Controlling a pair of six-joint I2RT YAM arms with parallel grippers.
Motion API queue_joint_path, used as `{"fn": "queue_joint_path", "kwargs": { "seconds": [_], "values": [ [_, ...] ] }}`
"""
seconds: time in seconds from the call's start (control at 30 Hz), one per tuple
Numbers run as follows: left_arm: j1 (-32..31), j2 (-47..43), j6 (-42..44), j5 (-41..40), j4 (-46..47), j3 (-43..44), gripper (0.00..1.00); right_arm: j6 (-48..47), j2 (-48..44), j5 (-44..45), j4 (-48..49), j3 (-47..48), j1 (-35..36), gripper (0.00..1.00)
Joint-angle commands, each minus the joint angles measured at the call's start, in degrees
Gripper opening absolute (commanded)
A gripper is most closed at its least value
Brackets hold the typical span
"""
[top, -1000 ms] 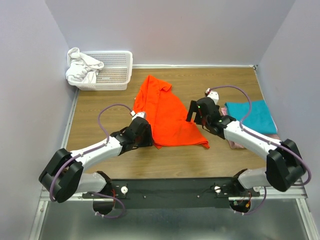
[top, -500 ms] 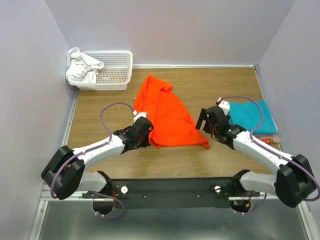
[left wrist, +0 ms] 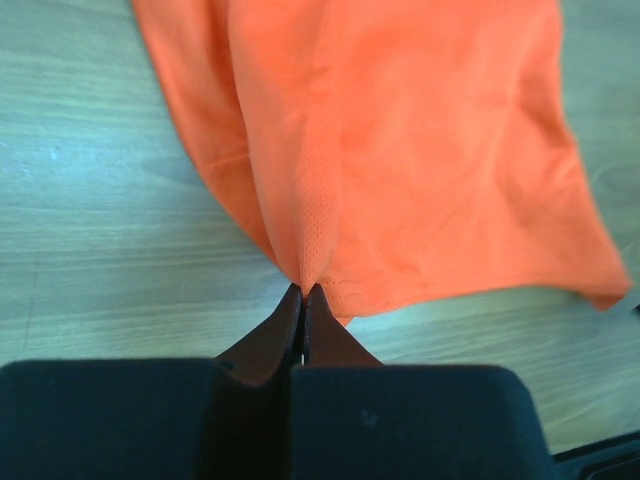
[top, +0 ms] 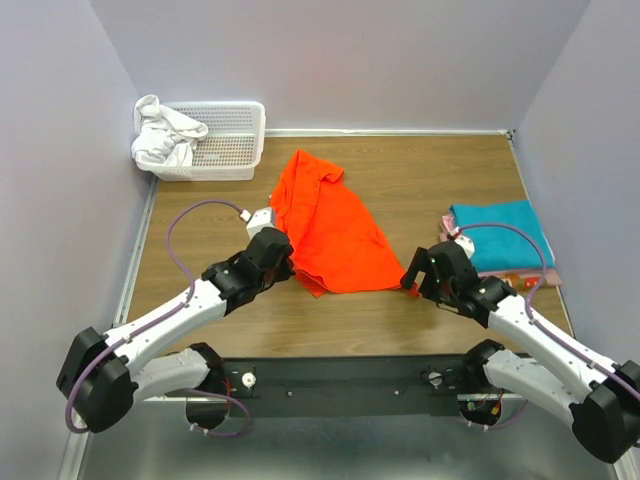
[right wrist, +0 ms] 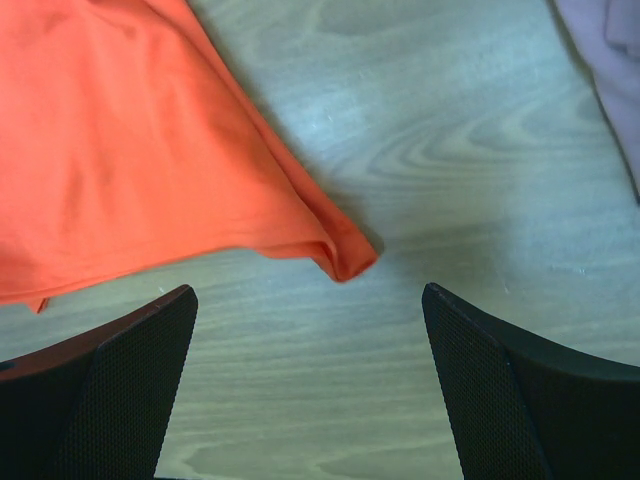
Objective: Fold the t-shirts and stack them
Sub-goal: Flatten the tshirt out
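Orange t-shirt: From my remote station I see the orange t-shirt (top: pixel 330 225) lying mid-table on the wooden table (top: pixel 420 170). It is partly folded into a long slanted shape, collar end toward the far side and hem toward the arms.

Left gripper: The left gripper (top: pixel 285 262) sits at the shirt's near-left hem. In its wrist camera the jaws are pressed together on that edge, and the orange cloth (left wrist: pixel 400 150) gathers into a pleat running straight down to the tips (left wrist: pixel 303 295).

Right gripper: The right gripper (top: pixel 410 283) hangs at the shirt's near-right corner with its jaws spread wide and nothing between the pads. Its wrist view shows the gripper (right wrist: pixel 308 300) above bare wood, the curled corner of the shirt (right wrist: pixel 120 140) lying just beyond the gap between the two fingers.

Folded stack: At the right side of the table, a teal t-shirt (top: pixel 505 235) lies as a flat rectangle on top of a pink cloth (top: pixel 548 275) whose edge peeks out beneath it. The stack sits apart from the orange shirt, just behind the right arm.

Basket: A white slotted basket (top: pixel 235 140) stands in the far-left corner, with a crumpled white cloth (top: pixel 160 135) draped over its left end.
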Motion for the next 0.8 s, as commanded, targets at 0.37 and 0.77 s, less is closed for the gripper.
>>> {"fn": "queue_joint_path", "kwargs": {
  "seconds": [0.37,0.77],
  "values": [
    [2.73,-20.82,-9.18,-16.31,-4.68,0.79,0.00,5.95,0.06,-2.94,-6.49,-0.88,-0.28,0.99],
    [2.99,-18.36,-8.92,-15.61,-4.60,0.00,0.00,-0.29,6.13,-18.92,-2.54,-0.88,0.42,0.87]
  ]
}}
